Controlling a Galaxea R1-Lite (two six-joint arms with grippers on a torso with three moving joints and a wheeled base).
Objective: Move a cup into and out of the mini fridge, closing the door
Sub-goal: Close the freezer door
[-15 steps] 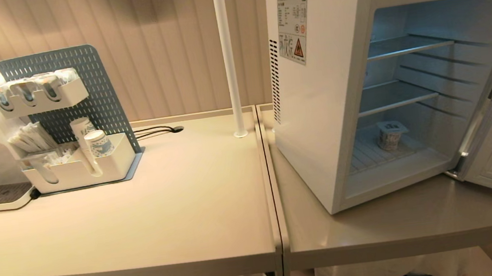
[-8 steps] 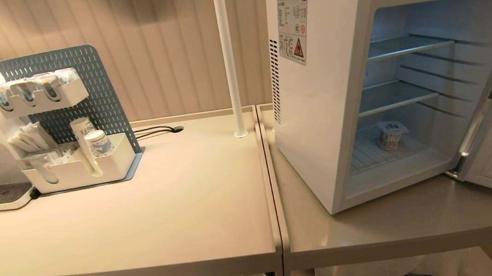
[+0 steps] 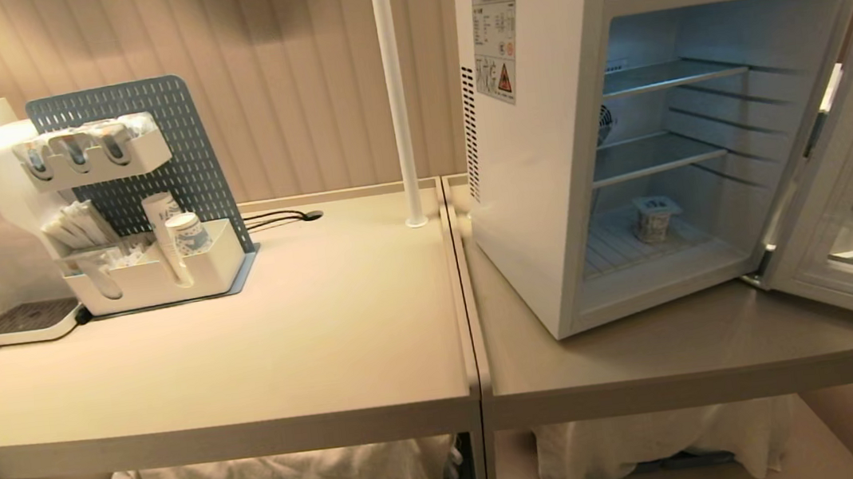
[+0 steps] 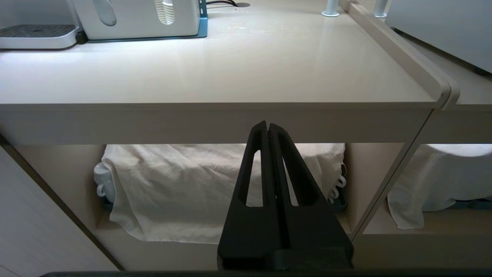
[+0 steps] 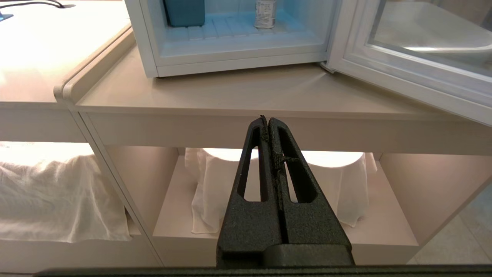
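The desk (image 3: pixel 324 323) carries the mini fridge (image 3: pixel 540 178) at its right end, the door (image 3: pixel 852 167) swung wide, probably so an arm can reach in. The cup (image 3: pixel 653 218) sits upright on the fridge floor. Both arms hang low in front of the desk's edge — left gripper (image 4: pixel 268 125) and right gripper (image 5: pixel 267 120), fingers pressed together, holding nothing.
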